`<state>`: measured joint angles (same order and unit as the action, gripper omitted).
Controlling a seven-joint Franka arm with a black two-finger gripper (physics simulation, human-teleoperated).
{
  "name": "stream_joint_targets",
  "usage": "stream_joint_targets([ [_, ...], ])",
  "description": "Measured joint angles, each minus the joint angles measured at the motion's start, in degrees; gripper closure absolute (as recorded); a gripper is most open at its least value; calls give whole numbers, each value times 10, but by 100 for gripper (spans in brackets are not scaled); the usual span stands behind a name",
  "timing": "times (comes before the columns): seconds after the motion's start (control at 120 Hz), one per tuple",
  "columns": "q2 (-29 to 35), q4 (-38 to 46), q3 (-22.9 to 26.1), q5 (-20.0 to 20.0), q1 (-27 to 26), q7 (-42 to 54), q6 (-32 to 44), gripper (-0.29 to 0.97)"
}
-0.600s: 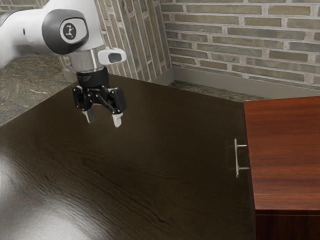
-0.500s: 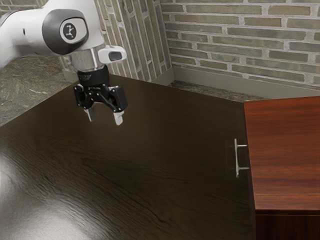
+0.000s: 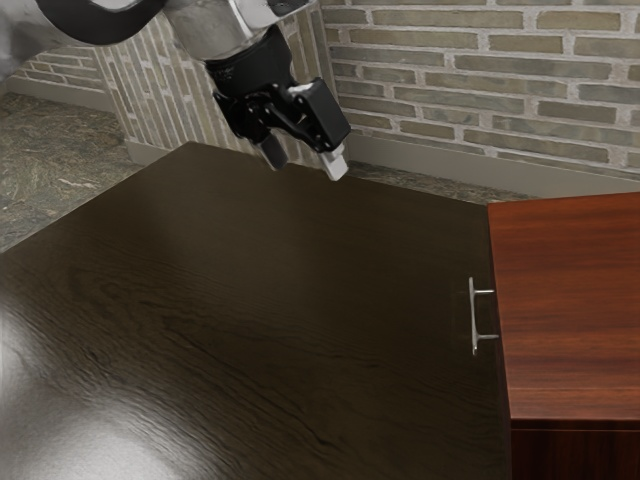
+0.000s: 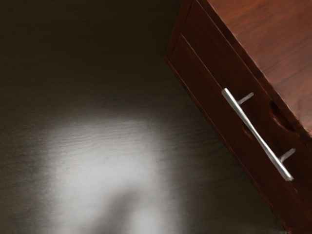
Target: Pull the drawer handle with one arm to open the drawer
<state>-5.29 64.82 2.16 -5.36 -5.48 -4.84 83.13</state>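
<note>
Two fingers of your end effector (image 3: pixel 305 165) stand spread and empty above the dark surface (image 3: pixel 250 330), well apart from the silver handle (image 3: pixel 473 316) of the drawer (image 4: pixel 207 78).

Dark wood table (image 3: pixel 250 330), red-brown drawer cabinet (image 3: pixel 570 300) standing on it

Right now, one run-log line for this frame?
pincer: open, empty, above table | drawer handle: untouched | drawer: looks shut | phase: pre-grasp

Upper centre of the exterior view: gripper (image 3: pixel 305 165), above the far edge of the table (image 3: pixel 250 330). At the right: drawer cabinet (image 3: pixel 570 300) on the table, handle (image 3: pixel 474 315) on its left face, well apart from the gripper.
</note>
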Motion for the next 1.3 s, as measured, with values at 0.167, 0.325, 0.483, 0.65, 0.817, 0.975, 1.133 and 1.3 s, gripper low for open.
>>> stream_joint_targets([
  [0.167,-39,13,10,-9,11,-98,27,0],
  [0.325,-56,45,10,-14,-3,-187,46,0],
  [0.483,-69,56,8,-13,-32,-269,67,0],
  [0.65,-81,72,5,-7,-32,-340,89,0],
  [0.817,-80,94,6,-3,-37,-399,114,0],
  [0.975,-78,107,7,-4,-38,-444,133,0],
  [1.133,-73,131,13,-3,-40,-480,149,0],
  [1.3,-73,146,23,-1,-41,-508,165,0],
])
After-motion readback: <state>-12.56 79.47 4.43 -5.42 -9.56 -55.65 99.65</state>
